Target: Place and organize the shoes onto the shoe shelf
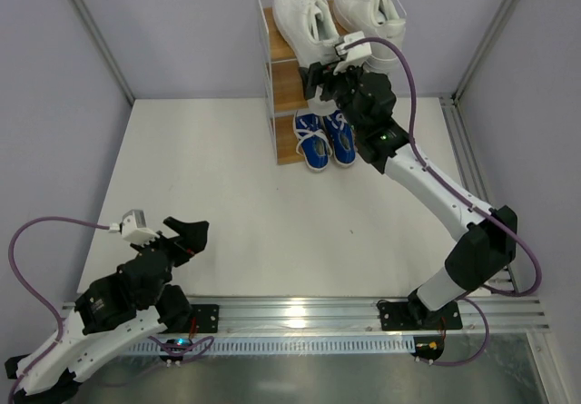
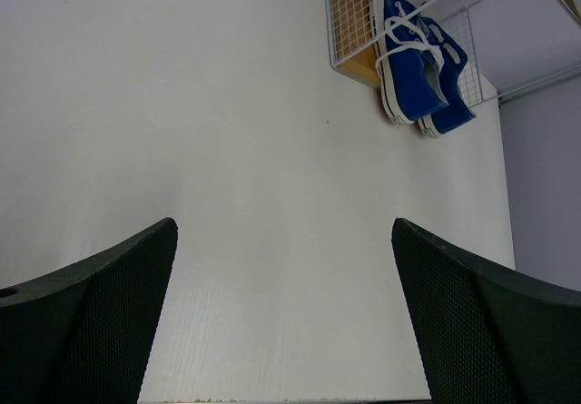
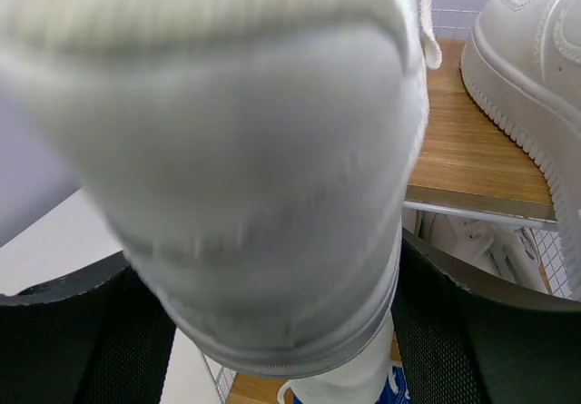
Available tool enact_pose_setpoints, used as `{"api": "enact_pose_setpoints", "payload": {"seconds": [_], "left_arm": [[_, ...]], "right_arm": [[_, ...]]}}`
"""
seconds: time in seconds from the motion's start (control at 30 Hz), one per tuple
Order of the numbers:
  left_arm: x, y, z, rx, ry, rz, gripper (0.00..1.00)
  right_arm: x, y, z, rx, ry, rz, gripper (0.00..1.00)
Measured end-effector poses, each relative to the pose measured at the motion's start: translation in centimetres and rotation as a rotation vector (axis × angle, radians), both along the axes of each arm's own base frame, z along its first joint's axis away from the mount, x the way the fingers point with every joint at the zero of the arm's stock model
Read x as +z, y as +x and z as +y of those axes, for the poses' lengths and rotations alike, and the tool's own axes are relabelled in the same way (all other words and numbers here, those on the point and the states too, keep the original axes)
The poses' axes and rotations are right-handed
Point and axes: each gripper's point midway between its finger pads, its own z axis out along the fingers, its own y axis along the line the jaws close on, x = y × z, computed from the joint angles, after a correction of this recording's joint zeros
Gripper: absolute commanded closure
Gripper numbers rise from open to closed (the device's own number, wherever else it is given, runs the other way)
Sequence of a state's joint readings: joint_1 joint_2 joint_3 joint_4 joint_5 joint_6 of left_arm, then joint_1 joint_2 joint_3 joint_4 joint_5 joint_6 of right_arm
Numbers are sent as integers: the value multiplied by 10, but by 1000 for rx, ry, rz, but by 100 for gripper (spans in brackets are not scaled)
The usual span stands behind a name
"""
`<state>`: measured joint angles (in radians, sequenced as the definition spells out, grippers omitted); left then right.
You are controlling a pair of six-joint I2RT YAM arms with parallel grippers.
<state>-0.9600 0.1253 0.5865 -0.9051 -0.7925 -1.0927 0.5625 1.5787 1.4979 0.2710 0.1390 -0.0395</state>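
Observation:
The shoe shelf (image 1: 285, 84) stands at the table's far edge. Two white shoes lie on its top board: a left one (image 1: 300, 9) and a right one (image 1: 368, 9). The blue pair (image 1: 325, 141) sits on the bottom board, heels outward. My right gripper (image 1: 322, 75) is shut on the left white shoe's heel (image 3: 254, 168), which fills the right wrist view between the fingers. The right white shoe (image 3: 526, 68) rests on the top board (image 3: 472, 159); more white shoes (image 3: 472, 241) show on the tier below. My left gripper (image 1: 186, 231) is open and empty over the near-left table; it also shows in its wrist view (image 2: 283, 313).
The blue pair (image 2: 413, 59) and the shelf's wire side (image 2: 349, 14) show far ahead in the left wrist view. Grey walls and slanted metal posts (image 1: 95, 36) enclose the table. An aluminium rail (image 1: 300, 318) runs along the near edge.

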Motion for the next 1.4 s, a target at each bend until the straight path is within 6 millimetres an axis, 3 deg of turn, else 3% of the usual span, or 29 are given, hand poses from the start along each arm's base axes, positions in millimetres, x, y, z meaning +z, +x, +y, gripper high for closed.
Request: {"api": "enact_pose_setpoints", "payload": {"seconds": [0.3, 0.47, 0.73, 0.97, 1.23, 1.4], "left_arm": [[-1, 0, -1, 0, 6, 4, 0], [-4, 2, -3, 0, 28, 19, 0], [-4, 3, -4, 0, 33, 23, 0], [-4, 3, -4, 0, 33, 23, 0], [-4, 3, -4, 0, 33, 23, 0], [-4, 3, -4, 0, 31, 22, 0]], "right_arm": [[33, -23, -13, 6, 19, -57, 57], [42, -31, -16, 3, 22, -76, 63], [35, -30, -11, 4, 6, -57, 64], [6, -17, 8, 21, -17, -3, 64], [8, -11, 19, 43, -11, -4, 65], [8, -10, 20, 45, -10, -4, 92]]}}
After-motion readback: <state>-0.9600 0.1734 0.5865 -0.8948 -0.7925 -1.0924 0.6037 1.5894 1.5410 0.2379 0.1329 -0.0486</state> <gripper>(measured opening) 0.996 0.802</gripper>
